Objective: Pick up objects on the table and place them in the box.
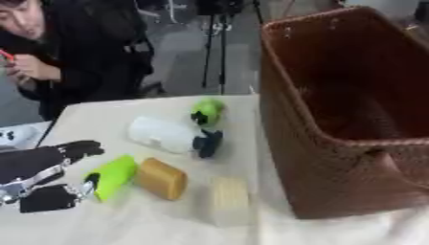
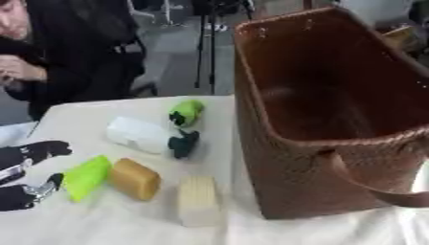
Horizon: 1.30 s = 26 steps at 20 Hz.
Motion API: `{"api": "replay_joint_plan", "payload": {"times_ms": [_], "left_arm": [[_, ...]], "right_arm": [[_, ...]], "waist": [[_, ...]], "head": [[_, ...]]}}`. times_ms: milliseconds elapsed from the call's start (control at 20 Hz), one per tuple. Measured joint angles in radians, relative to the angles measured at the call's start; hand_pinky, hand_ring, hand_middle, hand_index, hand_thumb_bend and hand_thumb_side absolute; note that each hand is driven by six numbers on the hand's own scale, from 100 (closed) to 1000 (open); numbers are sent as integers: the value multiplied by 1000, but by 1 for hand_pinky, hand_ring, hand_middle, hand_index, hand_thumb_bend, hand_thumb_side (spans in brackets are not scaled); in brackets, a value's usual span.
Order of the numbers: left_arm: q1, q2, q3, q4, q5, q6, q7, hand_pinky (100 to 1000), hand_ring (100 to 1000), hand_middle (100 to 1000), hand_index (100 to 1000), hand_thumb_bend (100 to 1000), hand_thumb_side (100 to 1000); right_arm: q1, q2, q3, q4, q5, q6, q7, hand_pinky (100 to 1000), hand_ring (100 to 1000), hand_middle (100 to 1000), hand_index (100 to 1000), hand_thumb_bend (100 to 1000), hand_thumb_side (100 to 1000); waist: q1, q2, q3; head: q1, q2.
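Green bottle (image 1: 111, 176) — lying on the table, just left of brown block (image 1: 161, 178)

The work surface is a pale beige table (image 1: 126, 115) with a smooth matte top; its far edge runs roughly level across the middle of the view. Beyond it lies a grey floor (image 1: 188, 52). A black tripod stand (image 1: 220, 43) with thin splayed legs stands on that floor, behind the table's far edge. Lighting is even and diffuse, casting only soft shadows on the table top.
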Motion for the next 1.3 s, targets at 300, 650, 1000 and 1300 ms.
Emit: {"api": "replay_joint_plan", "payload": {"times_ms": [300, 650, 1000, 1300], "left_arm": [[-6, 31, -34, 11, 92, 29, 29, 1000, 1000, 1000, 1000, 100, 1000], [-30, 38, -47, 26, 142, 59, -74, 1000, 1000, 1000, 1000, 247, 1000], [-68, 44, -47, 36, 128, 83, -117, 1000, 1000, 1000, 1000, 100, 1000], [-86, 34, -47, 43, 110, 83, -71, 1000, 1000, 1000, 1000, 100, 1000]], "right_arm": [[-7, 0, 6, 0, 1, 8, -8, 816, 783, 777, 704, 100, 863], [-8, 0, 12, 0, 1, 10, -10, 815, 781, 776, 697, 100, 863], [-9, 0, 18, 0, 1, 13, -13, 814, 779, 772, 682, 100, 861], [-16, 0, 24, 0, 1, 13, -13, 815, 778, 771, 680, 100, 862]], "waist": [[4, 0, -1], [4, 0, -5], [2, 1, -7], [-4, 4, -12]], "head": [[0, 0], [1, 0], [7, -2], [23, 22]]}}
